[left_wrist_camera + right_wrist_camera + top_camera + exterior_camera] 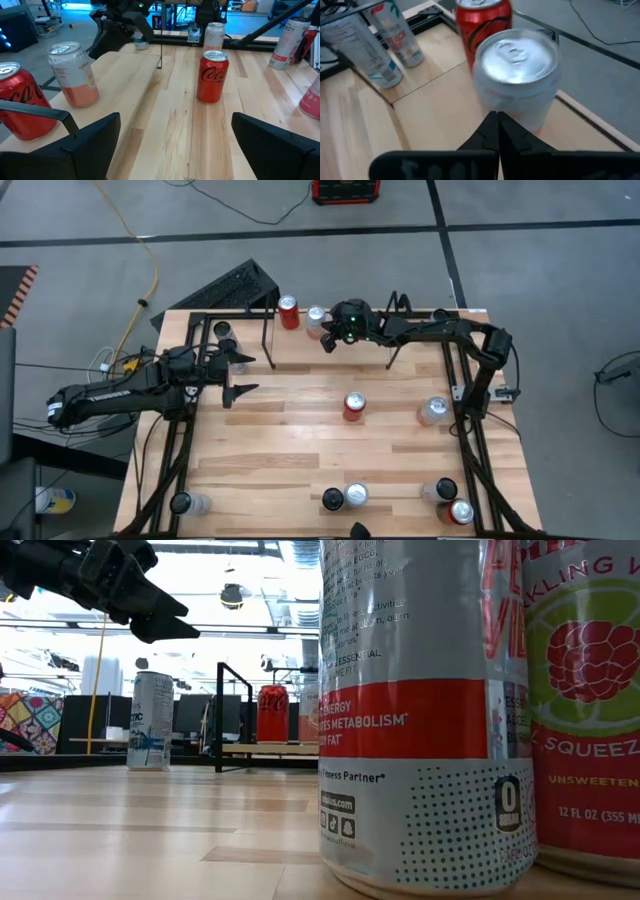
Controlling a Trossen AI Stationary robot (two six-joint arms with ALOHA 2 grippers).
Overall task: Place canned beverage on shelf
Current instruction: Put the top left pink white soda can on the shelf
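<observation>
Left pincer (172, 142) wide open; red cola can (212, 77) upright ahead; pale pink can (73, 74) on wire shelf (35, 111).

Wooden table (300, 440) carries scattered cans (354, 407) and a wire shelf (330, 330).

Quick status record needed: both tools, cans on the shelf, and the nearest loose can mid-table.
left tool: open, empty, hovering at the table's left side
right tool: shut, empty, just right of the pale can
shelf: holds a red can and the pale can side by side
loose can: red Coca-Cola can upright mid-table
</observation>
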